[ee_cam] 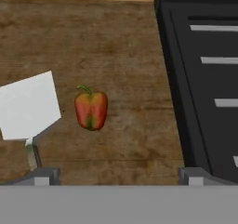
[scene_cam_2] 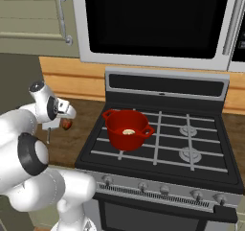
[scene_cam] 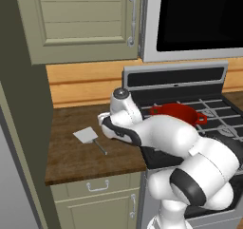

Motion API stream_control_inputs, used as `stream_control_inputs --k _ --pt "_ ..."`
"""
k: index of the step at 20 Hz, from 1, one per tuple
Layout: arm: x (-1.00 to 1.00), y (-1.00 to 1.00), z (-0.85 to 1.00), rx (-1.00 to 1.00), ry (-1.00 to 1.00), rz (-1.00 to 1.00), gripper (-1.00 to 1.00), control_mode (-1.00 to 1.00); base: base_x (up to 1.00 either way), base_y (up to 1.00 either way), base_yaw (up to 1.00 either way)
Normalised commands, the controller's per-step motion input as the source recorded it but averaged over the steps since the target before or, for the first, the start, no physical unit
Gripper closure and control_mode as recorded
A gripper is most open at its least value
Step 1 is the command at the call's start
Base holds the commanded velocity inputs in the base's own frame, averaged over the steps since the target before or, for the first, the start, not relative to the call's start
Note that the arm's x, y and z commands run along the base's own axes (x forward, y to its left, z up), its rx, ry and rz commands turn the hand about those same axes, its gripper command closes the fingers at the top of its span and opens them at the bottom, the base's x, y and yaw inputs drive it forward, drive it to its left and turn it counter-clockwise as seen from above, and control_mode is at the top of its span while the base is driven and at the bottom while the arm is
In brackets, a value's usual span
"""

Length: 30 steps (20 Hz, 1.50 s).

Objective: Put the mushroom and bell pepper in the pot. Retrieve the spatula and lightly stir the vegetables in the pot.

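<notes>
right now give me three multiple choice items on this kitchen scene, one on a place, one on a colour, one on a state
1. Where does the bell pepper lie?
A. inside the pot
B. on the wooden counter beside the spatula
C. on a stove grate

2. What colour is the pot?
A. red
B. blue
C. silver

3. How does the gripper stand?
A. shut on the spatula
B. shut on the pepper
C. open, holding nothing

Answers:
1 B: the hand view shows it on the counter next to the spatula.
2 A: it is glossy red on the stove, with the mushroom inside.
3 C: both fingertips sit wide apart above the pepper.
</notes>
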Motion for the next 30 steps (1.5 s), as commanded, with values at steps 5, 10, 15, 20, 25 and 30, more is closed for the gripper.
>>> stream_control_inputs --k 5,10,15,20,25,30 --pt "0.22 0.00 -0.34 0.04 0.06 0.00 -1.00 -1.00 0.00 0.00 0.00" --pt "0.31 0.01 -0.27 0.05 0.08 0.00 -1.00 -1.00 0.00 0.00 0.00" --pt "0.24 0.09 -0.37 0.01 0.04 0.00 -1.00 -1.00 0.00 0.00 0.00" --pt "0.14 0.23 -0.32 0.00 0.05 0.00 -1.00 -1.00 0.00 0.00 0.00" --pt "0.32 0.02 -0.24 0.02 0.01 0.00 -1.00 -1.00 0.00 0.00 0.00" --pt "0.41 0.07 -0.25 0.01 0.00 0.00 -1.00 -1.00 0.00 0.00 0.00"
